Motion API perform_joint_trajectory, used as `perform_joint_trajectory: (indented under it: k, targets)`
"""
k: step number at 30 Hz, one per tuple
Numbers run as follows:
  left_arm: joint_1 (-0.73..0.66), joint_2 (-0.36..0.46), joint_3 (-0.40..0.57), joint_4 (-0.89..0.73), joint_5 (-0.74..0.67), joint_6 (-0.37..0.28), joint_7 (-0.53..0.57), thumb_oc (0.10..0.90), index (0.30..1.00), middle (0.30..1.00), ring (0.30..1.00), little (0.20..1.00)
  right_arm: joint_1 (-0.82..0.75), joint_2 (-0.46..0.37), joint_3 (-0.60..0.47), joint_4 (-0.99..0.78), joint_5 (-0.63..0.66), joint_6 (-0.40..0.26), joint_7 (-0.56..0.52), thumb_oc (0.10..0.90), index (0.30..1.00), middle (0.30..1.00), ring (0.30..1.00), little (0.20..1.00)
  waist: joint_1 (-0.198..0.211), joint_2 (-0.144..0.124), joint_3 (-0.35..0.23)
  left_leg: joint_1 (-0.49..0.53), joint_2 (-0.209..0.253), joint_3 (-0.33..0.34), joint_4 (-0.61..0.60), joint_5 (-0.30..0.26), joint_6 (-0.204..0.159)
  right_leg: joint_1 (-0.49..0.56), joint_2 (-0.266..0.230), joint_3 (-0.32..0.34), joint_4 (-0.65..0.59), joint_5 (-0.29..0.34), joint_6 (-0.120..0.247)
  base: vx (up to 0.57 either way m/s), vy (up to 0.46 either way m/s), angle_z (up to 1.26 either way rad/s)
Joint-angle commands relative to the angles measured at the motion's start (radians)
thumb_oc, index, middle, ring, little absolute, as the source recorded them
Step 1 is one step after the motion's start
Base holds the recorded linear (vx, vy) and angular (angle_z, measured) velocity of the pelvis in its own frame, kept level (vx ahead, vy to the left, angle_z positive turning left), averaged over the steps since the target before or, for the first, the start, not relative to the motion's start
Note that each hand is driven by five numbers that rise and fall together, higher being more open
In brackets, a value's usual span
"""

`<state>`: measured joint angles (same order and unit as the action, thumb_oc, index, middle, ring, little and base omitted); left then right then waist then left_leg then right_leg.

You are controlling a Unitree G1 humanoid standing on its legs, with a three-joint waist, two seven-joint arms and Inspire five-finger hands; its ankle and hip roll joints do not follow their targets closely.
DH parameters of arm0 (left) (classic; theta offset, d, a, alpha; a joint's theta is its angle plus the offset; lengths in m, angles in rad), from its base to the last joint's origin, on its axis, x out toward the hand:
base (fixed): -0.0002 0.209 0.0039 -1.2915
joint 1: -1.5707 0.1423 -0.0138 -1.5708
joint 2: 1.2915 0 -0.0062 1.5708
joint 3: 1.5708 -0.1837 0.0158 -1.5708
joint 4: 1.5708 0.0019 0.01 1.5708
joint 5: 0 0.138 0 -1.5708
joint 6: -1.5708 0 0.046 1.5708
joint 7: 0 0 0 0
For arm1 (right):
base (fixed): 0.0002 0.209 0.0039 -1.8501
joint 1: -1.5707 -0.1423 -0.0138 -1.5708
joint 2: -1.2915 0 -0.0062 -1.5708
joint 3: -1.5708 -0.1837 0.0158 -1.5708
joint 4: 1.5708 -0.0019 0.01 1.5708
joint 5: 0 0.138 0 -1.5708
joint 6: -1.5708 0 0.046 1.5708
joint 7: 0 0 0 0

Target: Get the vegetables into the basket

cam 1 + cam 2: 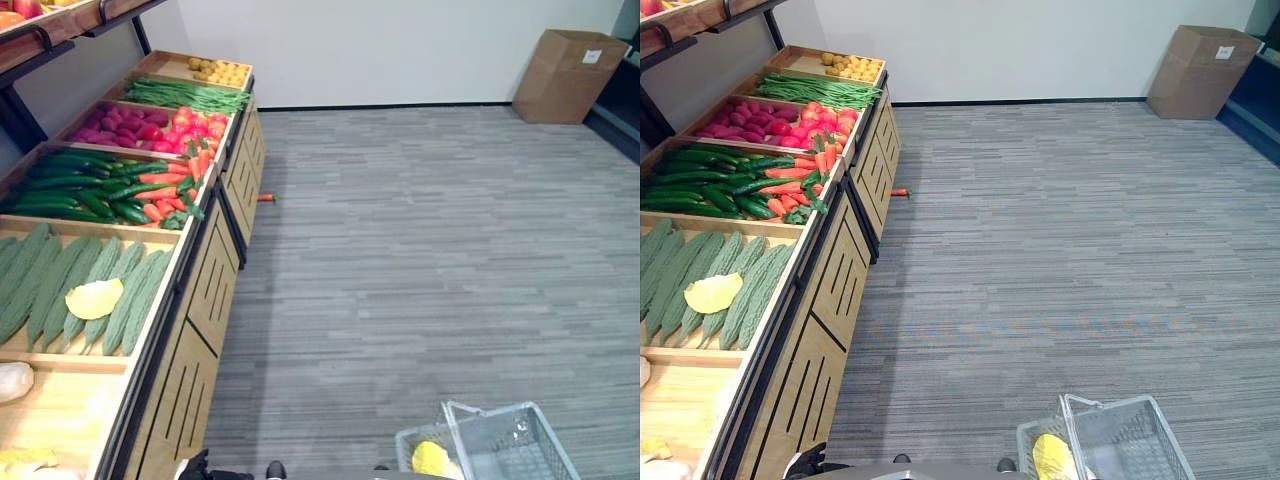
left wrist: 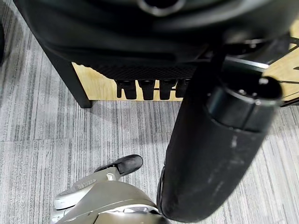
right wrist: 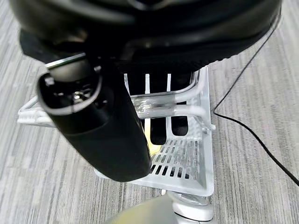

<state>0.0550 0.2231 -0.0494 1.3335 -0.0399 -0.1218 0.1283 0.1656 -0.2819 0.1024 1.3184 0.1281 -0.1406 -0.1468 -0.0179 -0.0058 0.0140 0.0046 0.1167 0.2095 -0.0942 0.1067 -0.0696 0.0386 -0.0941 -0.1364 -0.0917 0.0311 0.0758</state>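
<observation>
Basket (image 1: 500,440), pale plastic, at the lower right of the head views, carried low so it stays within reach for loading; the right hand (image 3: 159,116) has its fingers curled round the handle (image 3: 163,103). One yellow item (image 1: 1052,455) lies inside, cut off by the frame edge, its kind hard to tell. Vegetables fill the wooden stand (image 1: 200,290) along the left: cucumbers (image 1: 80,190), carrots (image 1: 170,185). Left hand (image 2: 154,88) hangs relaxed, grasping nothing, near the stand's base.

Pale plastic basket (image 1: 520,440); light wooden stand (image 1: 190,300).
</observation>
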Motion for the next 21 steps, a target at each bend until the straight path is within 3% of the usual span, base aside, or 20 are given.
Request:
perform_joint_trajectory:
  k: [1, 9, 11, 12, 14, 15, 17, 19, 21]
  targets:
    - [-0.024, -0.026, -0.053, 0.038, 0.039, 0.018, 0.004, 0.900, 1.000, 1.000, 1.000, 1.000, -0.100, 0.020, 0.019, -0.007, 0.026, -0.038, 0.013, 0.400, 0.300, 0.300, 0.300, 0.300, 0.002, -0.018, 0.063, 0.062, 0.049, -0.065, 0.007, -0.050, -0.037, -0.025, -0.071, -0.023, 0.035, 0.059, 0.072, 0.00, 0.000, 0.00]
    - [-0.058, -0.011, -0.065, 0.006, -0.013, 0.011, 0.013, 0.900, 1.000, 1.000, 1.000, 1.000, -0.136, -0.011, 0.022, -0.029, 0.044, -0.042, 0.006, 0.400, 0.300, 0.300, 0.300, 0.300, 0.001, 0.002, 0.129, 0.018, 0.086, -0.095, 0.047, -0.027, -0.038, -0.123, -0.045, -0.022, 0.213, -0.026, 0.042, -0.05, -0.059, 0.03]
    - [-0.066, -0.013, -0.065, -0.011, -0.048, 0.006, 0.013, 0.900, 1.000, 1.000, 1.000, 1.000, -0.140, -0.023, 0.020, -0.032, 0.053, -0.045, 0.002, 0.400, 0.300, 0.300, 0.300, 0.300, 0.001, -0.004, 0.154, -0.043, 0.095, -0.124, 0.152, -0.041, -0.039, -0.121, -0.040, -0.017, 0.217, -0.042, 0.024, -0.03, -0.165, 0.14]
    - [-0.085, -0.016, -0.084, -0.032, -0.059, -0.002, 0.013, 0.900, 1.000, 1.000, 1.000, 1.000, -0.143, -0.043, 0.013, -0.037, 0.057, -0.049, -0.003, 0.400, 0.300, 0.300, 0.300, 0.300, 0.010, -0.012, 0.191, -0.124, 0.071, -0.171, 0.294, -0.018, -0.049, -0.111, -0.040, -0.021, 0.214, -0.042, 0.006, -0.05, -0.129, 0.24]
    - [-0.092, -0.018, -0.091, -0.042, -0.077, -0.008, 0.013, 0.900, 1.000, 1.000, 1.000, 1.000, -0.148, -0.056, 0.008, -0.030, 0.058, -0.049, -0.004, 0.400, 0.300, 0.300, 0.300, 0.300, 0.016, -0.016, 0.205, -0.162, 0.046, -0.214, 0.359, -0.008, -0.051, -0.107, -0.043, -0.022, 0.214, -0.047, -0.001, 0.01, -0.056, 0.49]
    - [-0.112, -0.017, -0.103, -0.046, -0.099, -0.012, 0.014, 0.900, 1.000, 1.000, 1.000, 1.000, -0.159, -0.070, -0.004, -0.014, 0.067, -0.047, -0.012, 0.400, 0.300, 0.300, 0.300, 0.300, 0.026, -0.017, 0.215, -0.220, -0.005, -0.264, 0.336, -0.015, -0.047, -0.092, -0.052, -0.029, 0.199, -0.052, 0.003, 0.11, 0.025, 0.43]
    - [-0.119, -0.017, -0.109, -0.047, -0.102, -0.012, 0.014, 0.900, 1.000, 1.000, 1.000, 1.000, -0.164, -0.073, -0.013, -0.008, 0.073, -0.047, -0.018, 0.400, 0.300, 0.300, 0.300, 0.300, 0.026, -0.017, 0.214, -0.243, -0.013, -0.265, 0.293, -0.023, -0.040, -0.086, -0.056, -0.030, 0.192, -0.053, 0.007, 0.11, 0.063, 0.17]
    - [-0.127, -0.017, -0.122, -0.045, -0.096, -0.016, 0.018, 0.900, 1.000, 1.000, 1.000, 1.000, -0.171, -0.079, -0.021, -0.007, 0.086, -0.052, -0.028, 0.400, 0.300, 0.300, 0.300, 0.300, 0.036, -0.014, 0.207, -0.289, 0.000, -0.265, 0.218, 0.015, -0.032, -0.074, -0.054, -0.022, 0.172, -0.052, 0.020, 0.20, 0.165, 0.12]
    - [-0.132, -0.008, -0.134, -0.037, -0.071, -0.014, 0.023, 0.900, 1.000, 1.000, 1.000, 1.000, -0.174, -0.074, -0.015, 0.005, 0.084, -0.049, -0.022, 0.400, 0.300, 0.300, 0.300, 0.300, 0.049, -0.026, 0.194, -0.289, -0.005, -0.259, 0.199, 0.006, -0.018, -0.061, -0.061, 0.006, 0.177, -0.075, 0.031, 0.29, 0.253, -0.08]
